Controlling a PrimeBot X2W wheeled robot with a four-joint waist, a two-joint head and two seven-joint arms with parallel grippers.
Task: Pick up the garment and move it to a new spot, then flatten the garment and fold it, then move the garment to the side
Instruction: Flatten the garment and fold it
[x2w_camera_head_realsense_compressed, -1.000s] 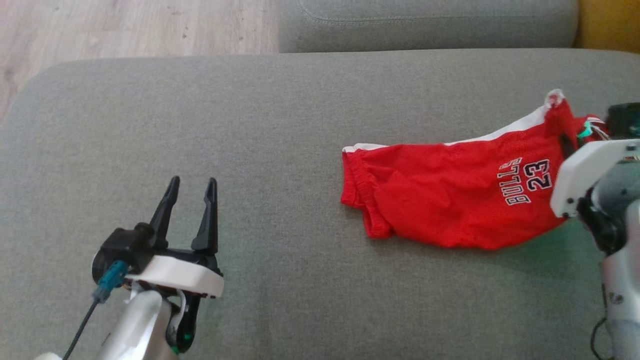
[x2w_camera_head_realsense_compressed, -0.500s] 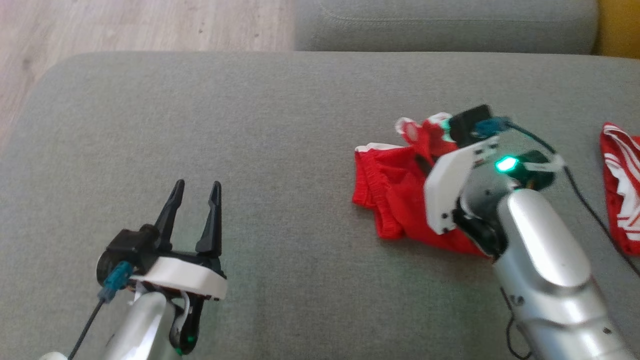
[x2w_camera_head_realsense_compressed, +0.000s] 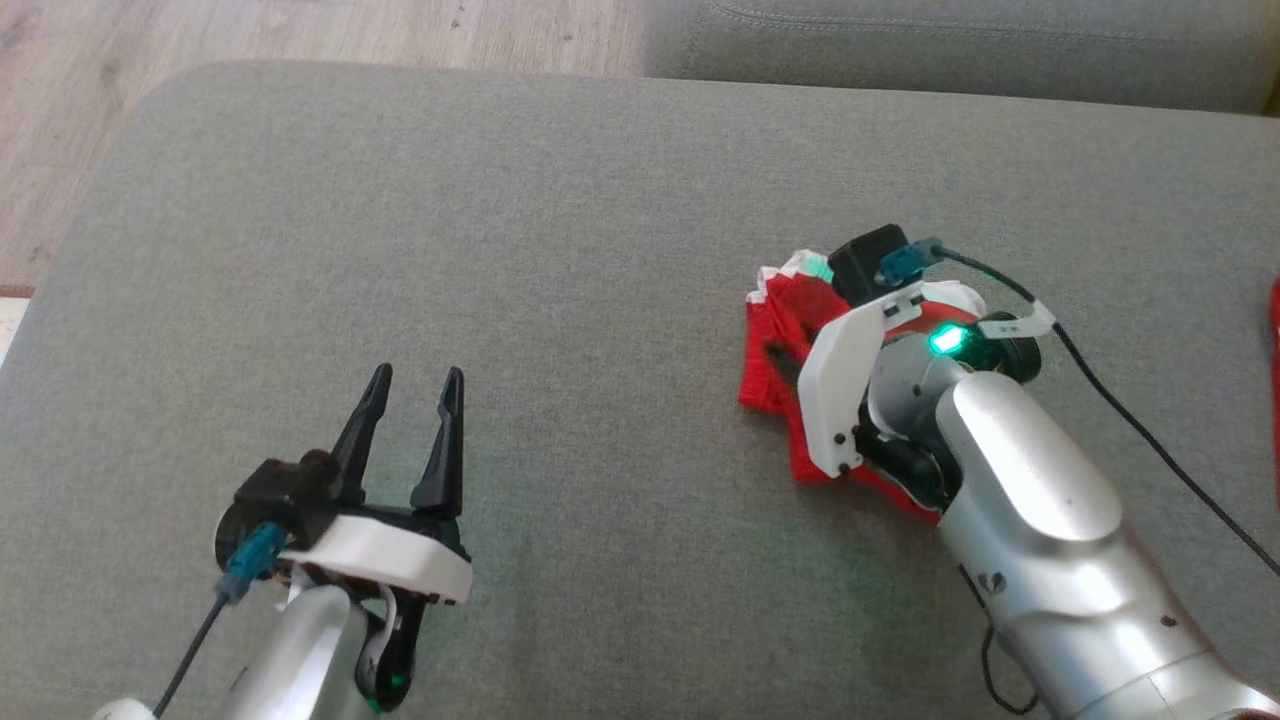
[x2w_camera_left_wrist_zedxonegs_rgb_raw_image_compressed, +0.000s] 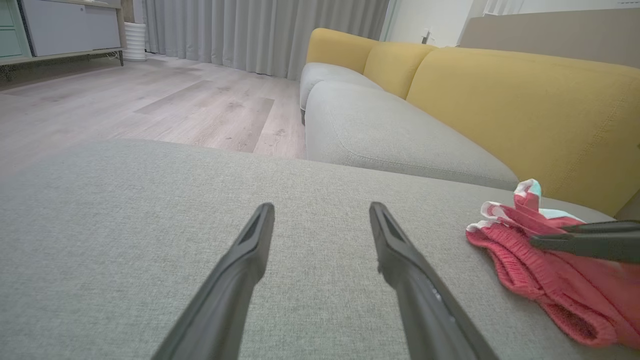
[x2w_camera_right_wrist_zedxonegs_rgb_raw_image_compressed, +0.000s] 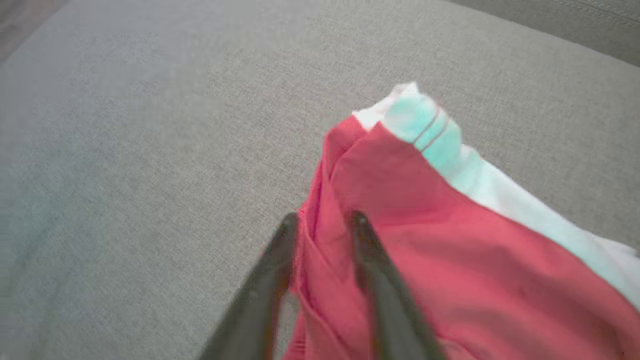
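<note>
The garment (x2w_camera_head_realsense_compressed: 772, 362) is a pair of red shorts with white trim, bunched on the grey cushion (x2w_camera_head_realsense_compressed: 560, 200) right of centre. My right arm covers most of it in the head view. My right gripper (x2w_camera_right_wrist_zedxonegs_rgb_raw_image_compressed: 322, 222) hovers over its left end, jaws parted, with a raised red fold (x2w_camera_right_wrist_zedxonegs_rgb_raw_image_compressed: 320, 250) lying between the fingers. From the left wrist view, the garment (x2w_camera_left_wrist_zedxonegs_rgb_raw_image_compressed: 525, 270) lies at the right with the right gripper's fingers (x2w_camera_left_wrist_zedxonegs_rgb_raw_image_compressed: 575, 241) above it. My left gripper (x2w_camera_head_realsense_compressed: 415, 385) stands open and empty over bare cushion at the lower left, well apart from the garment.
A sliver of another red item (x2w_camera_head_realsense_compressed: 1275, 350) shows at the right edge. A second grey seat cushion (x2w_camera_left_wrist_zedxonegs_rgb_raw_image_compressed: 390, 135) and a yellow sofa back (x2w_camera_left_wrist_zedxonegs_rgb_raw_image_compressed: 525, 110) lie beyond. Wooden floor (x2w_camera_head_realsense_compressed: 300, 30) borders the cushion's far and left edges. The right arm's cable (x2w_camera_head_realsense_compressed: 1150, 440) trails over the cushion.
My right gripper carried the garment's right end leftward over the rest, doubling it up, and its jaws have parted. The head view shifted. The left arm kept still.
</note>
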